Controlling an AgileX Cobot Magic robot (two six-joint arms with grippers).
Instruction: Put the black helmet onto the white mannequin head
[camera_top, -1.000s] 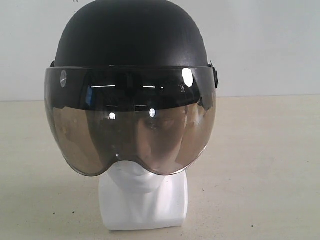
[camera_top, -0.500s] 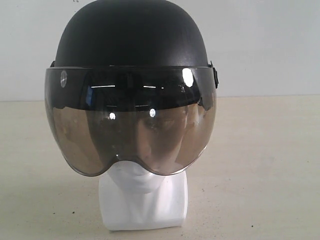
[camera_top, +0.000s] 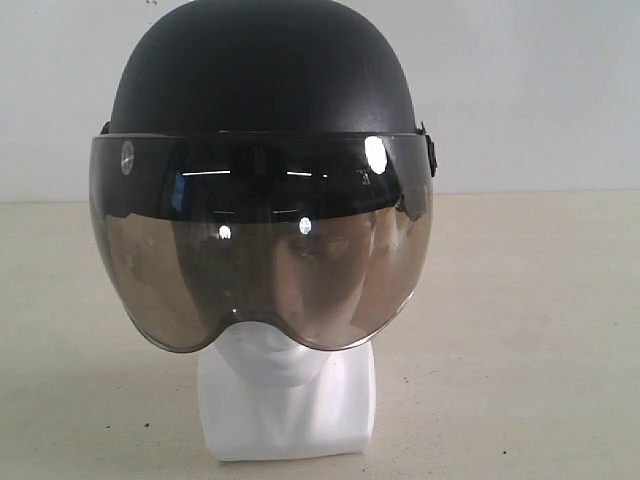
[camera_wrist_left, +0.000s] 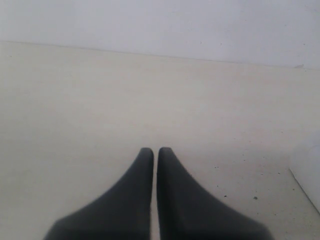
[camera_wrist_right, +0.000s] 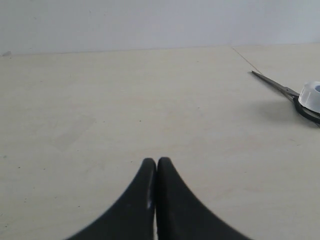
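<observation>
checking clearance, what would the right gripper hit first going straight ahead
Probably nothing near: ahead of the right gripper is only table, then the wall; the scissors lie off its line. Depth is hard to judge.

wall (camera_top: 540, 90): plain pale grey | tabletop (camera_top: 530, 330): light beige, speckled | light: soft, even

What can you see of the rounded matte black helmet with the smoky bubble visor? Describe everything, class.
The rounded matte black helmet sits upright on the glossy white mannequin head, facing the camera. Its smoky translucent bubble visor is down, covering the face above the chin. A round screw shows near one upper corner. Nothing else touches it.
</observation>
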